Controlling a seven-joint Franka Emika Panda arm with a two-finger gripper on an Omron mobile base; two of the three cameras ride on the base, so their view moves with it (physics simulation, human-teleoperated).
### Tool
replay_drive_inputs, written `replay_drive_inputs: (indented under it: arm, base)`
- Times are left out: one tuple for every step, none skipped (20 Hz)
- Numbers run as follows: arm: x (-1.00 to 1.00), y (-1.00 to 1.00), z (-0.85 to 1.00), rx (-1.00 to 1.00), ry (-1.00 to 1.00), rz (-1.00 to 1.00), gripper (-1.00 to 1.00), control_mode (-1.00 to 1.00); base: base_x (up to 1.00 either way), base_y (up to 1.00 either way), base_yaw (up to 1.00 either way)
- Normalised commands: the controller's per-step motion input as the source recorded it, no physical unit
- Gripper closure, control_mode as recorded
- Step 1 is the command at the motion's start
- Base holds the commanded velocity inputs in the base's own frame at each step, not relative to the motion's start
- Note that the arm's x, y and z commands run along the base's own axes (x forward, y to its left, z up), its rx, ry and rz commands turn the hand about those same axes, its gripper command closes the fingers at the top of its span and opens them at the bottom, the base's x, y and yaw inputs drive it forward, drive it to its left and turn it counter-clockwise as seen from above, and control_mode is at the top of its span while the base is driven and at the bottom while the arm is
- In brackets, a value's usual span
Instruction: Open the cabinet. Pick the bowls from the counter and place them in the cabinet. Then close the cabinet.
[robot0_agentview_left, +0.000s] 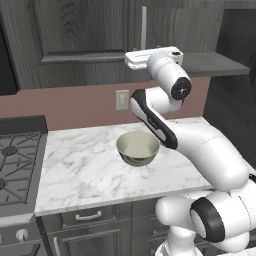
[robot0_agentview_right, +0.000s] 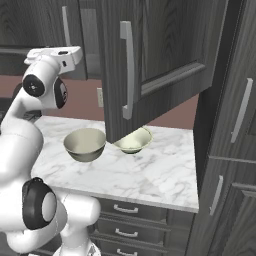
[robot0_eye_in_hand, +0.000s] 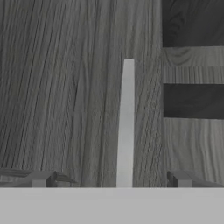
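The cabinet (robot0_agentview_right: 150, 60) has its right door swung open over the counter (robot0_agentview_right: 150, 175), both bowls (robot0_agentview_right: 85, 143) sit mid-slab toward the back edge, and the gripper (robot0_eye_in_hand: 111, 181) hangs wide open right at the left door's handle (robot0_eye_in_hand: 126, 127).

Dark grey wood-grain cabinet (robot0_agentview_right: 165, 45), white grey-veined marble counter (robot0_agentview_left: 80, 170), cream-green bowls (robot0_agentview_right: 85, 142).
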Motion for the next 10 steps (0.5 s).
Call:
replay_drive_inputs:
  arm:
    - [0.08,0.0,0.0,0.0,0.0,0.0,-1.0,-1.0]
    - [0.1,0.0,0.0,0.0,0.0,0.0,-1.0,-1.0]
    - [0.05,0.0,0.0,0.0,0.0,0.0,-1.0,-1.0]
    - [0.09,-0.05,0.0,0.0,0.0,0.0,-1.0,-1.0]
    - [0.09,-0.05,0.0,0.0,0.0,0.0,-1.0,-1.0]
    - [0.11,-0.14,0.0,0.0,0.0,0.0,-1.0,-1.0]
    - [0.2,-0.06,0.0,0.0,0.0,0.0,-1.0,-1.0]
    - [0.29,-0.06,0.0,0.0,0.0,0.0,-1.0,-1.0]
    - [0.28,-0.01,0.0,0.0,0.0,0.0,-1.0,-1.0]
    - [0.34,0.0,0.0,0.0,0.0,0.0,-1.0,-1.0]
  base:
    - [0.0,0.0,0.0]
    - [0.0,0.0,0.0]
    - [0.0,0.0,0.0]
    - [0.0,0.0,0.0]
    - [0.0,0.0,0.0]
    - [0.0,0.0,0.0]
    - [0.0,0.0,0.0]
    - [0.0,0.0,0.0]
    - [0.0,0.0,0.0]
    - [0.0,0.0,0.0]
